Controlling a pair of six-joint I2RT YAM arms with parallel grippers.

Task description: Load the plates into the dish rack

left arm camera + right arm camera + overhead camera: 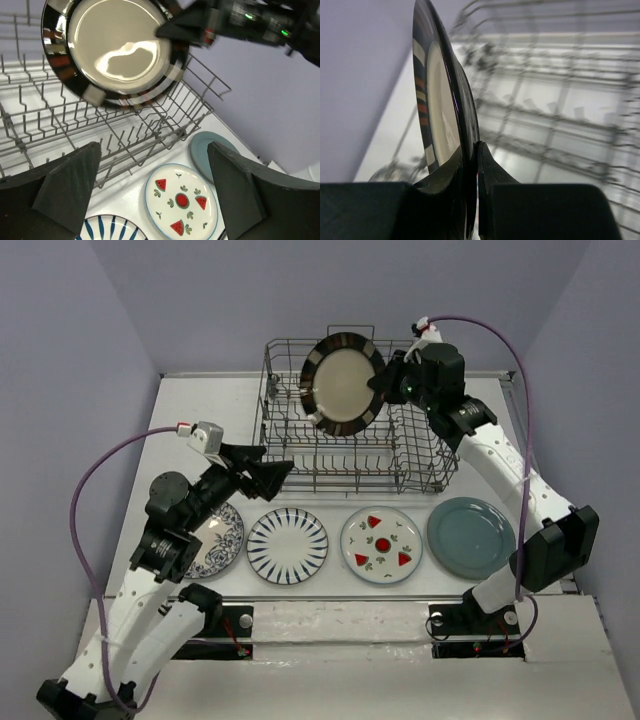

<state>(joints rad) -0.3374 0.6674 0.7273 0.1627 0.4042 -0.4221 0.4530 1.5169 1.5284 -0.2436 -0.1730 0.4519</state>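
Dark plate: upper centre, on edge, hanging over the rack; tines directly below its lower rim.
Right pincer: clenched on the plate's right rim.
Left pincer: released, empty, just before the rack's near wall.
Coming move: judged a carry to the right and a turn over the rack's right part.

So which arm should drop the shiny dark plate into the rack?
Right: the right pincer grips the dark glossy round plate by its rim over the grey wire dish rack; the left pincer hangs open, empty.
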